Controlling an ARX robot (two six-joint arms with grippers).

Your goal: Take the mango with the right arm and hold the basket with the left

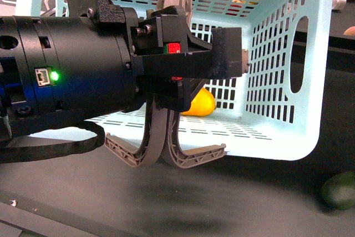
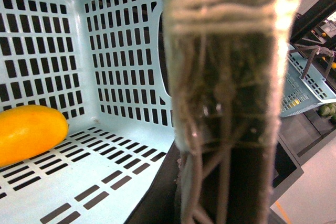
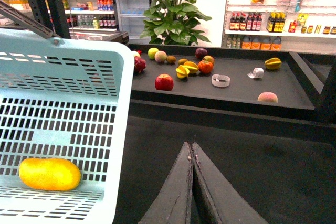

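Left gripper point(image 1: 165, 147) low centre of front frame: grey fingers point(image 1: 126, 155) pressed together, tips flaring apart, nothing visible between. Taped handle point(image 2: 231, 35) blurred right at left wrist lens; grip on it, cannot tell. Right gripper point(image 3: 191, 150) fully closed, empty, over black table point(image 3: 252, 177). Mango point(image 1: 203, 104) centre frame, inside basket point(image 1: 272, 149), lying on slotted floor, half hidden behind left arm point(image 1: 72, 76).

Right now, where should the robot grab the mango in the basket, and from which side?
The mango lies on its side on the floor of the basket, with slotted walls around it. So probably pinch across its narrow middle, reaching in level through the open front. The right gripper is shut and would have to open first.
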